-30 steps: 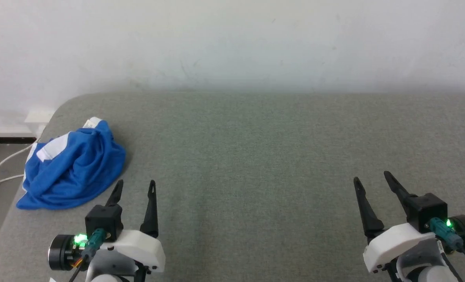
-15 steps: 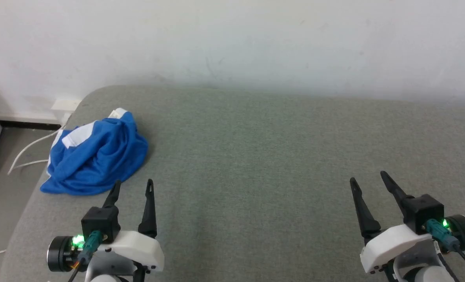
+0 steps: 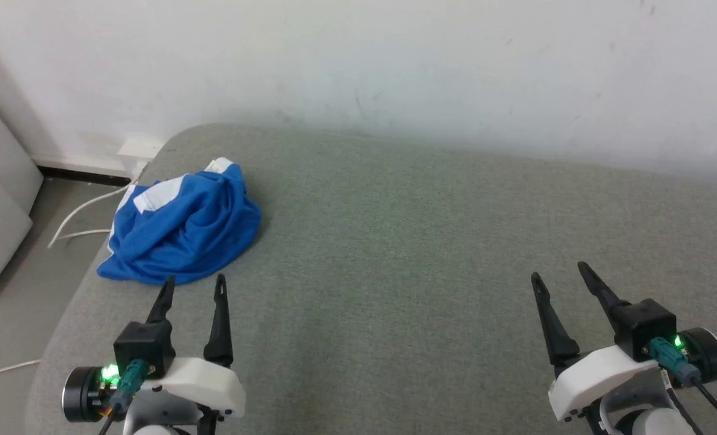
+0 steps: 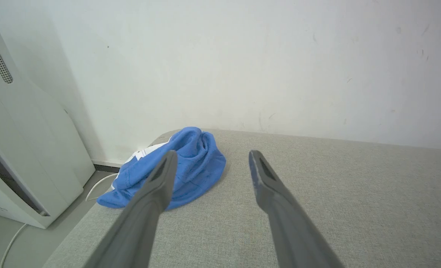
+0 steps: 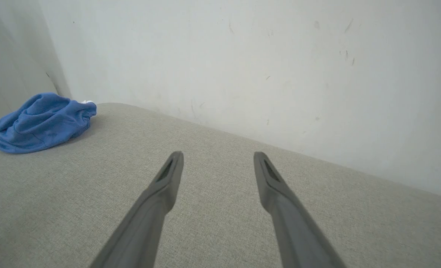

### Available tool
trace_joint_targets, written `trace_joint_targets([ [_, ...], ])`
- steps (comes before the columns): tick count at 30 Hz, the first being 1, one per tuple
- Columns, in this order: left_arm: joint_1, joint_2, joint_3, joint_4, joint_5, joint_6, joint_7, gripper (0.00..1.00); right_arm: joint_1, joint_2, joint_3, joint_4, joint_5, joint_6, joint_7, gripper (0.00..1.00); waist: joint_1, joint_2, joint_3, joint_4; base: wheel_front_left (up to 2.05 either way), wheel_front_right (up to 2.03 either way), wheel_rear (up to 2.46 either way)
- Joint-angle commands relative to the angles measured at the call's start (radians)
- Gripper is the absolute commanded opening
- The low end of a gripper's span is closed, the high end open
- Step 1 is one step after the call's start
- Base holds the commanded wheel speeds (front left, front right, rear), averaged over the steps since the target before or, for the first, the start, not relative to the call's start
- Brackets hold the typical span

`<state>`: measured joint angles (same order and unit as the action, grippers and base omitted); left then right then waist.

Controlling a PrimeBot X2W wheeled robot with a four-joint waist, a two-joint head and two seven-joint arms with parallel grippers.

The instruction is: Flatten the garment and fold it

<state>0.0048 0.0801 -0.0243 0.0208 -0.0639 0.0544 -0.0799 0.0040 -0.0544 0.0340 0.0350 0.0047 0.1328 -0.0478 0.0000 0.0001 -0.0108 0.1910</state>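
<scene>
Two grippers, both spread open and holding nothing: left gripper (image 3: pixel 194 279) over the near-left part of the grey padded surface (image 3: pixel 395 254), right gripper (image 3: pixel 558 270) over its near-right part. The garment (image 3: pixel 183 229), bright blue with white panels, lies crumpled at the far-left corner, just beyond the left fingertips. White cable (image 3: pixel 86 208) on the floor past the left edge; pale wall (image 3: pixel 395 60) along the far edge.

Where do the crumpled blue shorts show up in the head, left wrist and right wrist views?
Head view: shorts upper left, at the left corner of the grey surface.
Left wrist view: centre-left.
Right wrist view: far left edge.
Shared landmark: white wall behind the surface.
</scene>
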Motion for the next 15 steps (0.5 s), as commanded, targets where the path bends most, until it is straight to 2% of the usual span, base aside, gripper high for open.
trace_joint_targets([
  [1, 0.016, 0.009, 0.000, -0.005, -0.011, 0.009, -0.009, 1.00, -0.015, 0.001, 0.003, 0.004, -0.004, -0.001, -0.008, 1.00, 0.0000, -0.0001, -0.001, 0.010, 0.00, 0.00, 0.00],
  [15, 0.034, 0.031, -0.006, -0.014, -0.036, 0.032, -0.024, 1.00, -0.023, 0.002, 0.018, 0.013, 0.000, -0.001, -0.022, 1.00, 0.0000, -0.0001, -0.004, 0.074, 0.00, 0.00, 0.00],
])
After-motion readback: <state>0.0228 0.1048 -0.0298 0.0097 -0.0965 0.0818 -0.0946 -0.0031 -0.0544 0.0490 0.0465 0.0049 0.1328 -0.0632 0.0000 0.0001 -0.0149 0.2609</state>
